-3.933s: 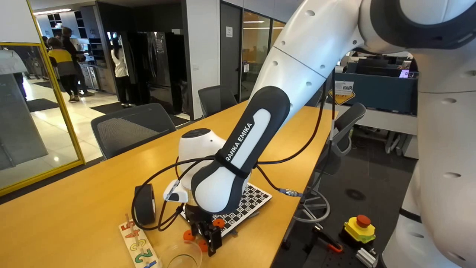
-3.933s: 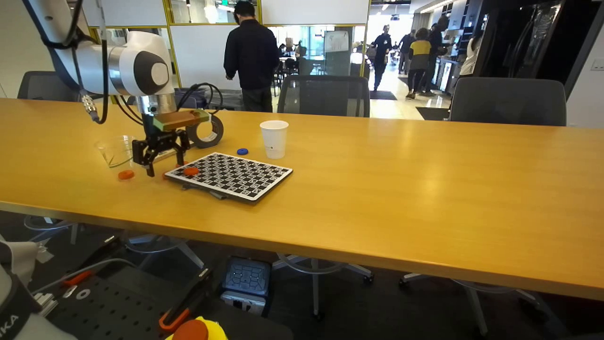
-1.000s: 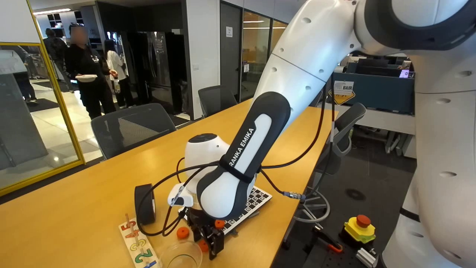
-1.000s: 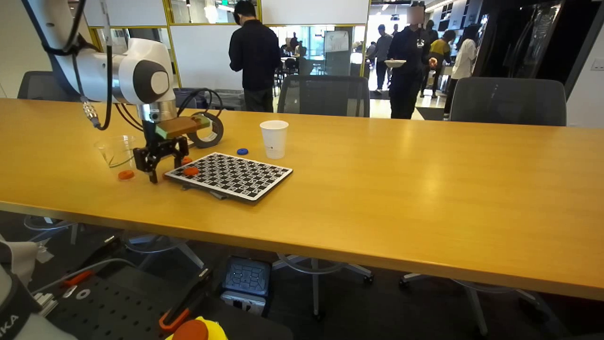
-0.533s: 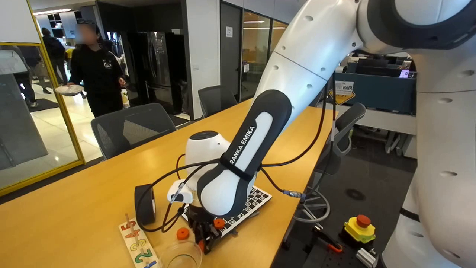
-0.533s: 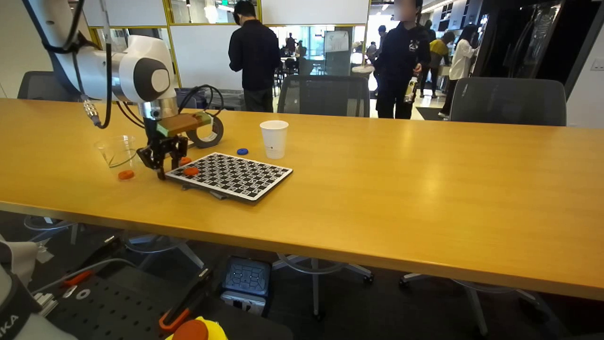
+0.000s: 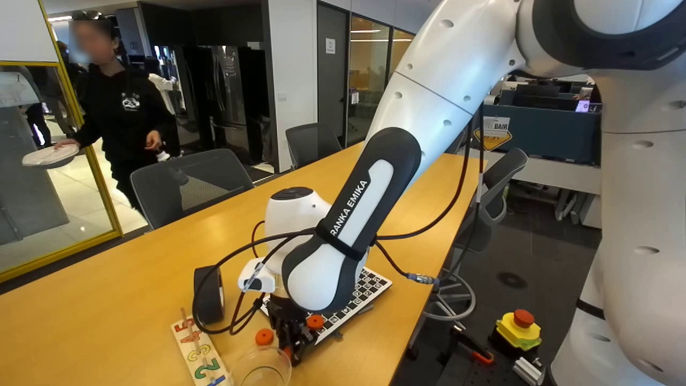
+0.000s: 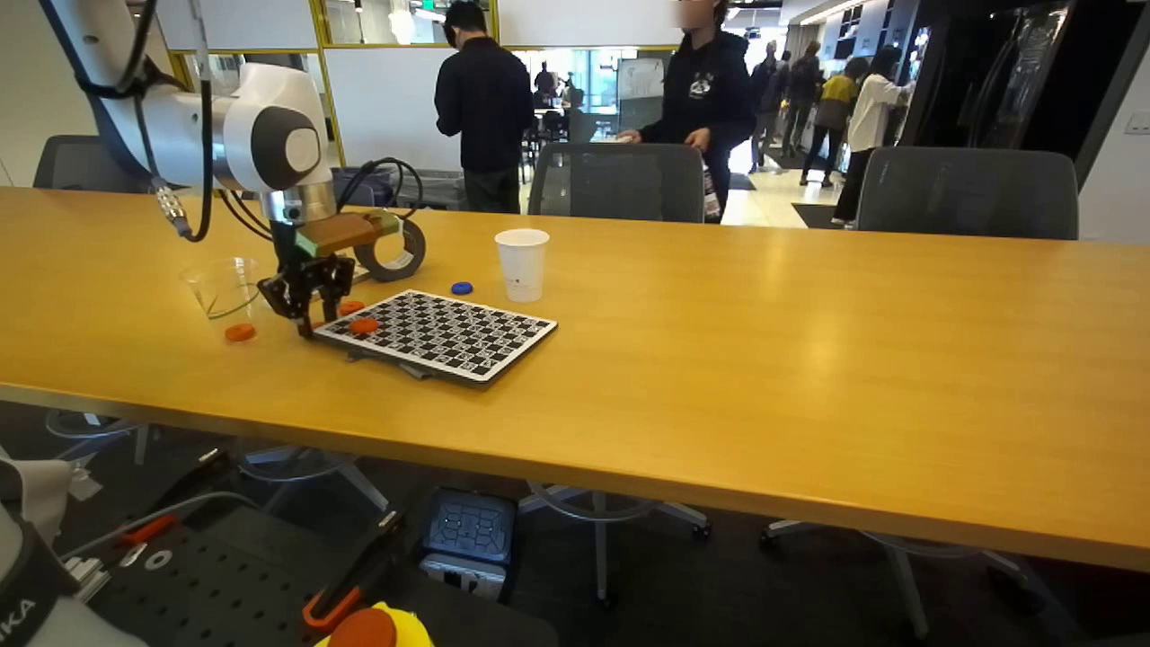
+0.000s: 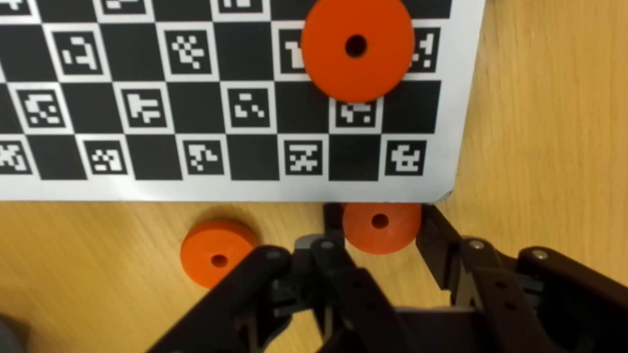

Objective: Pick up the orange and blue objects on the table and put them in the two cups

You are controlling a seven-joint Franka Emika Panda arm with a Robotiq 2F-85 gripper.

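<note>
My gripper (image 9: 382,224) is shut on an orange disc (image 9: 382,240), which the checkered board's edge partly covers in the wrist view; I cannot tell whether it is clear of the table (image 8: 764,359). A second orange disc (image 9: 216,252) lies on the wood left of the jaws, and another orange disc (image 9: 360,73) rests on the board. One more orange disc (image 8: 240,333) shows at the base of the clear cup (image 8: 220,289); inside or in front, I cannot tell. The blue disc (image 8: 462,288) sits near the upright white cup (image 8: 522,267).
The checkered board (image 8: 458,337) lies directly beside the jaws. A black roll (image 7: 208,295) stands behind the gripper, with a wooden number strip (image 7: 197,348) close to the clear cup. Cables loop around the wrist. The table's front edge (image 8: 575,476) runs nearer the robot base.
Over the last second the jaws have come together around the orange disc by the board's edge. Since half a second ago the gripper has hardly moved. A person in the background has walked past.
</note>
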